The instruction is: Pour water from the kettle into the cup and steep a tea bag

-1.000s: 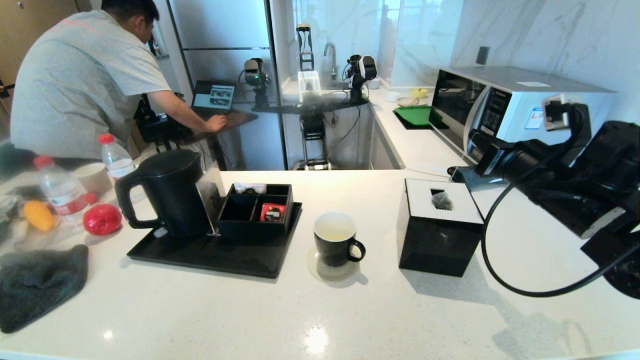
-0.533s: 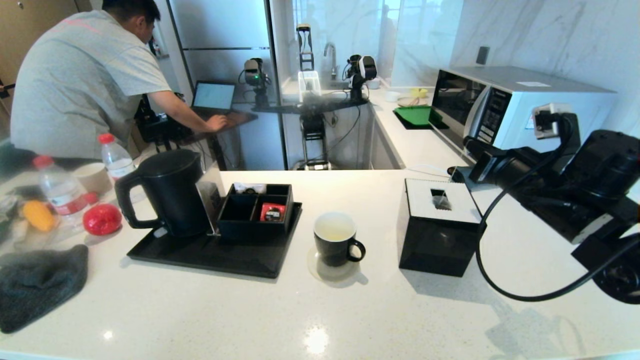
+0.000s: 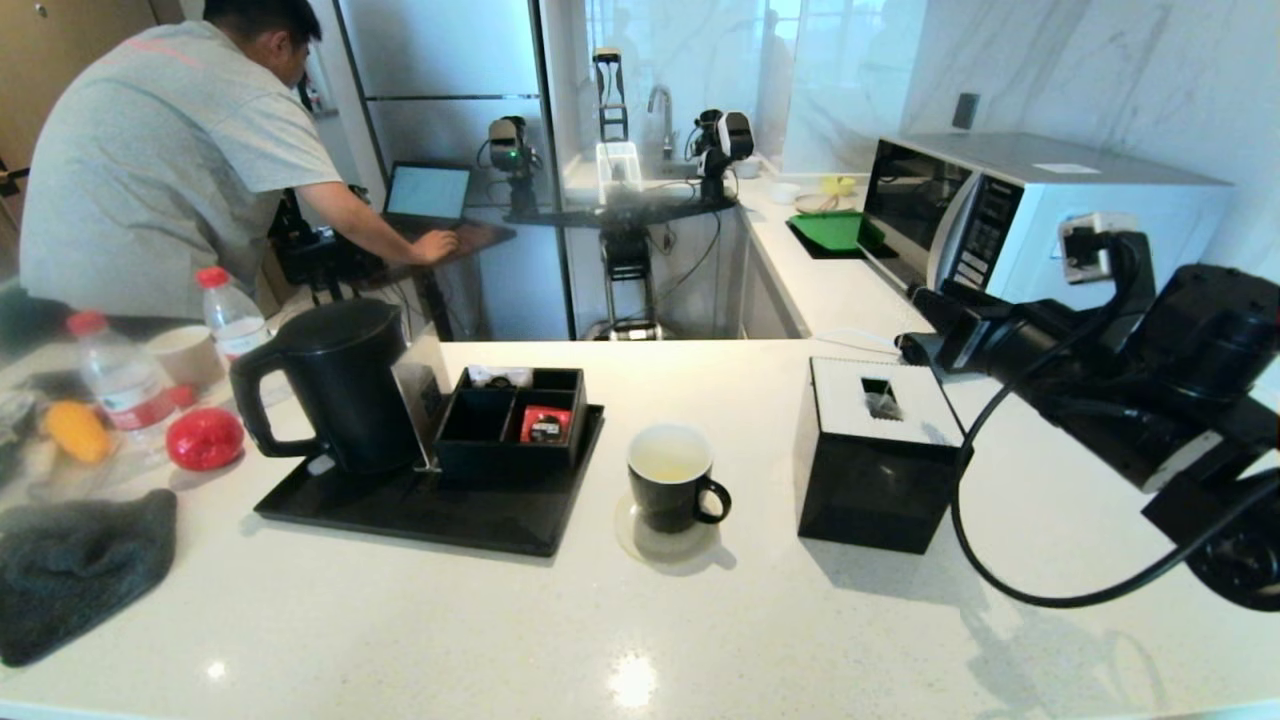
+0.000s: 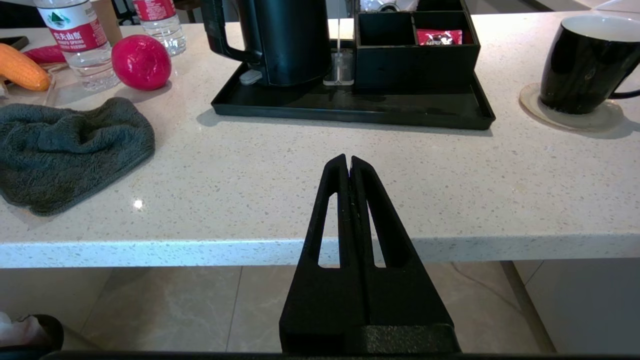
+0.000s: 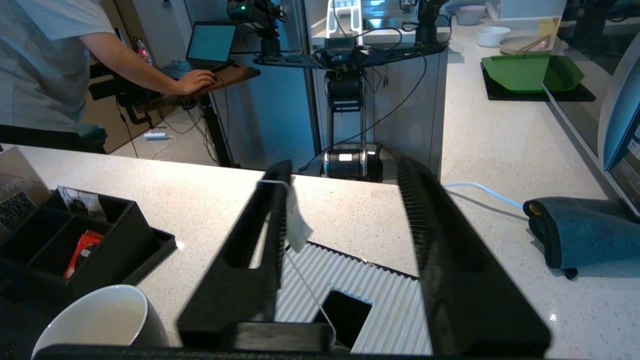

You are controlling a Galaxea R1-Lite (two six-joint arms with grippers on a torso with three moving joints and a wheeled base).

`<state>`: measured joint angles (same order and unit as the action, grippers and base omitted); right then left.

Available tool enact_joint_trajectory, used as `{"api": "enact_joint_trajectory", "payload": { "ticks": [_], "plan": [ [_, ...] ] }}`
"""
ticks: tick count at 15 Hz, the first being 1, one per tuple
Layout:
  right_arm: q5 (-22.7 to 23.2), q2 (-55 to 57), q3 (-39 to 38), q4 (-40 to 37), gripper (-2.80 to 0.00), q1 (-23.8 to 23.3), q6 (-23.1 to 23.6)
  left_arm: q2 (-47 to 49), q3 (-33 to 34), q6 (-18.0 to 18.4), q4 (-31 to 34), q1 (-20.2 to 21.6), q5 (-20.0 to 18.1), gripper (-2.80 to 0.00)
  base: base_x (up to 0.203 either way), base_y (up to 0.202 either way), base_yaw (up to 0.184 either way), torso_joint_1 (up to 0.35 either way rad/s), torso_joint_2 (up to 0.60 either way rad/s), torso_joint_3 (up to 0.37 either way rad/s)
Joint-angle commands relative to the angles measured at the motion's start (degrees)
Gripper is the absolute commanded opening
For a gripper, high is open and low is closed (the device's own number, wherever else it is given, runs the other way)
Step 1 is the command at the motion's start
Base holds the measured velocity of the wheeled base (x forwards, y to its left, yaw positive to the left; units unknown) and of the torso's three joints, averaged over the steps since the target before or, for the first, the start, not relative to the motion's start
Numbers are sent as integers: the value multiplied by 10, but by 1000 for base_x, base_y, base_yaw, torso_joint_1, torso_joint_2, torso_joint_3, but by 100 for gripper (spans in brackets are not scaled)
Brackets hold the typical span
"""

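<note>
1. Right claw (image 5: 345, 200) hangs above the black box (image 3: 875, 455), fingers spread; a pale paper tag (image 5: 298, 227) on a thread clings to one finger.
2. Tea bag (image 3: 882, 404) sits in the slot on top of the box, not gripped.
3. Cup (image 3: 672, 477) stands on a coaster between box and tray (image 3: 430, 505).
4. Kettle (image 3: 335, 385) stands on the tray, far left of it.
5. Left claw (image 4: 348, 165) parked low at the worktop (image 3: 620, 620) edge, fingers pressed together.

Right gripper (image 5: 345, 220) raised with fingers apart; left gripper (image 4: 348, 162) parked, closed
</note>
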<state>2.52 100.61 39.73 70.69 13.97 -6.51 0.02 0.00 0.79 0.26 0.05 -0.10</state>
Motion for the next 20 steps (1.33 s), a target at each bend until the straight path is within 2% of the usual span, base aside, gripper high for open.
{"api": "enact_joint_trajectory", "payload": {
  "ticks": [1,6,12,20],
  "plan": [
    [-1,-2,-13,10,0,0,4,0,0,0,0,0,0,-280,0,0,0,0,0,0],
    [-4,-3,-27,7,0,-20,34,0,0,0,0,0,0,-280,0,0,0,0,0,0],
    [-3,-10,-64,8,0,-115,70,0,0,0,0,0,0,-280,0,0,0,0,0,0],
    [-4,-11,-167,12,0,-124,76,0,0,0,0,0,0,-280,0,0,0,0,0,0]
  ]
}}
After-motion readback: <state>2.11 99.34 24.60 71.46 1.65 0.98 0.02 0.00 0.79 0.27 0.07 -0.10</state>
